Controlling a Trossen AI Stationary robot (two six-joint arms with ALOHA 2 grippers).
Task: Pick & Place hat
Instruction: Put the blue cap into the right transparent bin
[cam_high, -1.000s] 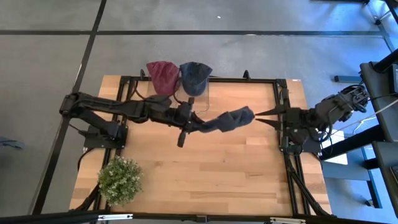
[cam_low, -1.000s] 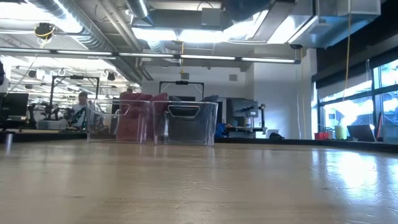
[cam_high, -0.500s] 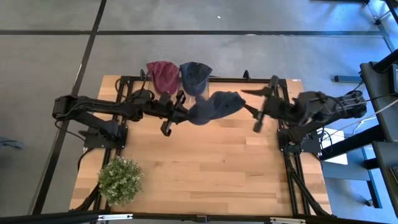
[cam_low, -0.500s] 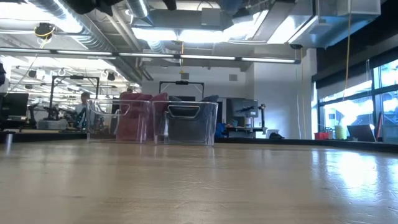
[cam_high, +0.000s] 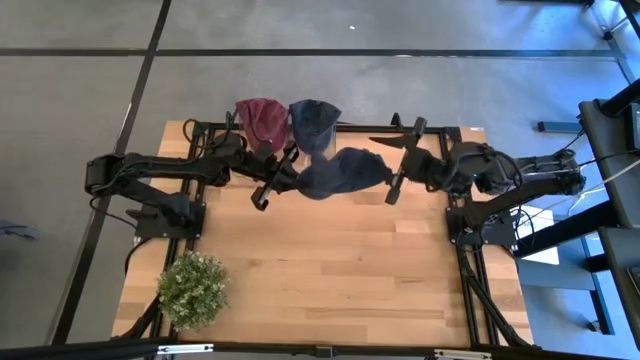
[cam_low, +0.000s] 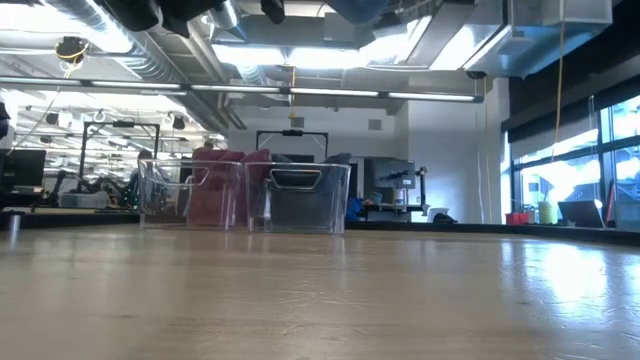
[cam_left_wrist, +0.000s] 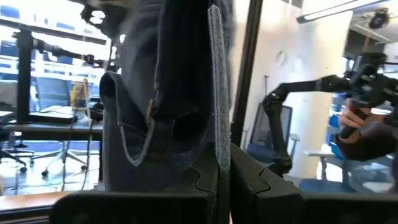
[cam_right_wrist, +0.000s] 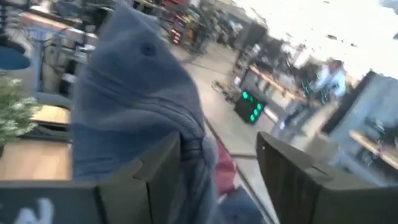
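Observation:
A blue denim hat hangs in the air over the table's far half, with my left gripper shut on its left end. In the left wrist view the hat fills the space above the fingers. My right gripper stands open just right of the hat's right end. In the right wrist view the hat is ahead of the open fingers, by one of them. Two clear bins at the far edge hold a red hat and a blue hat. My left gripper pinches a thin edge at the hat's left end between its two fingers, coming level from the table's left. The hat is lifted clear of the table and sags slack away from the fingers. My right gripper: I cannot tell whether one finger brushes the hat.
A potted green plant stands at the near left corner. The two clear bins sit side by side at the far edge. Black frame rails run along the table's sides. Bare wood lies across the middle and near side.
My right gripper has opened and let go of the hat's right end, then swung toward the far edge. My left gripper has carried the hat toward the far left, near the bins. The hat still reaches from the left gripper over to the right one's fingers.

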